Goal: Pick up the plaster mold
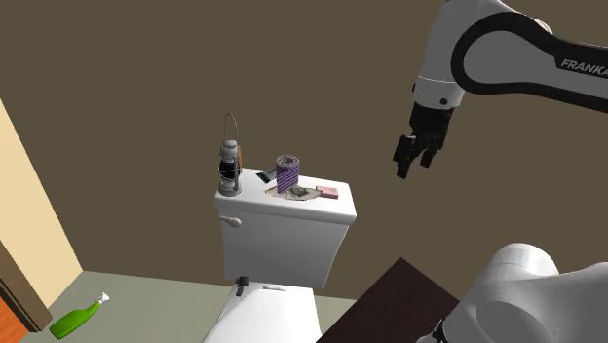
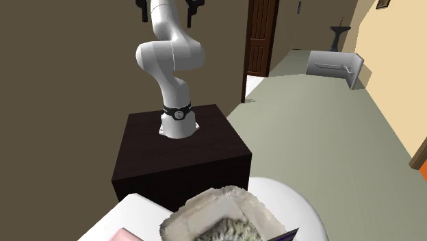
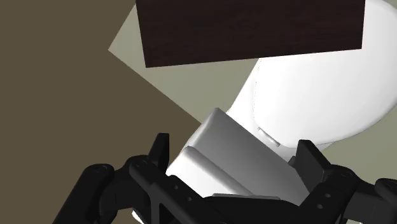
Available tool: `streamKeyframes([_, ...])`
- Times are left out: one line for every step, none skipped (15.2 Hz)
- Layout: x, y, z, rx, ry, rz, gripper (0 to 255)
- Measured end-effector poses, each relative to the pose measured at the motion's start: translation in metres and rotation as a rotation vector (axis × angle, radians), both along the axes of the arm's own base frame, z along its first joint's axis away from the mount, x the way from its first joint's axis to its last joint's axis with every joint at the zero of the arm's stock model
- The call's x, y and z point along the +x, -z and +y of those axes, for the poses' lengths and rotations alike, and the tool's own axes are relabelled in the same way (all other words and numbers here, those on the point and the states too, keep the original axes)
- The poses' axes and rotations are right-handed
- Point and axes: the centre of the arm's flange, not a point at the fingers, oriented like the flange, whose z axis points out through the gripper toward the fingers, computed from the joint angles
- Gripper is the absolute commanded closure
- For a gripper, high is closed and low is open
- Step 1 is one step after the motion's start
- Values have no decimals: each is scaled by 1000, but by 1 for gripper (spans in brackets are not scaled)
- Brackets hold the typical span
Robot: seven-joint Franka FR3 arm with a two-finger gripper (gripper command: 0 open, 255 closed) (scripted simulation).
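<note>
The plaster mold (image 1: 303,193) lay flat on the toilet's tank lid (image 1: 251,198), lower than the end effector (image 1: 412,167) and well apart from it. A striped cup (image 1: 287,172) stood just beside the mold on the side away from the end effector, and a pink block (image 1: 326,192) lay just beside it on the side toward the end effector. The end effector hung in the air with nothing in it, and in the wrist view its two fingers (image 3: 159,151) stood wide apart. The mold looked like a low dish with a rough pale rim and a bumpy grey middle. It was likely hard and stiff, not very heavy, and it could chip or crack if squeezed too hard. The best hold seemed to be from above, one finger on each side of the rim, pressing gently. The pink block was so close that a finger might bump it. In the second exterior view the picture's edge cut off part of the mold, so its whole shape was hidden. In the shoulder view it was perhaps too far off to tell how tall its rim was.
</note>
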Motion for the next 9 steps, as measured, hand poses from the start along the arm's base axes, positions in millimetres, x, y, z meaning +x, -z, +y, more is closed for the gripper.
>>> streamKeyframes([0, 0, 0, 0, 0, 0, 0])
streamKeyframes([4, 4, 3, -14, -10, -1, 0])
streamKeyframes([13, 10, 6, -36, -26, -2, 0])
streamKeyframes([22, 17, 14, -62, -44, -5, 0])
streamKeyframes([32, 22, 21, -89, -64, -8, 0])
streamKeyframes([41, 30, 28, -118, -85, -11, 0])
streamKeyframes([51, 39, 36, -147, -106, -14, 0])
streamKeyframes([60, 47, 41, -176, -128, -17, 0])
streamKeyframes([68, 52, 49, -205, -149, -21, 0])
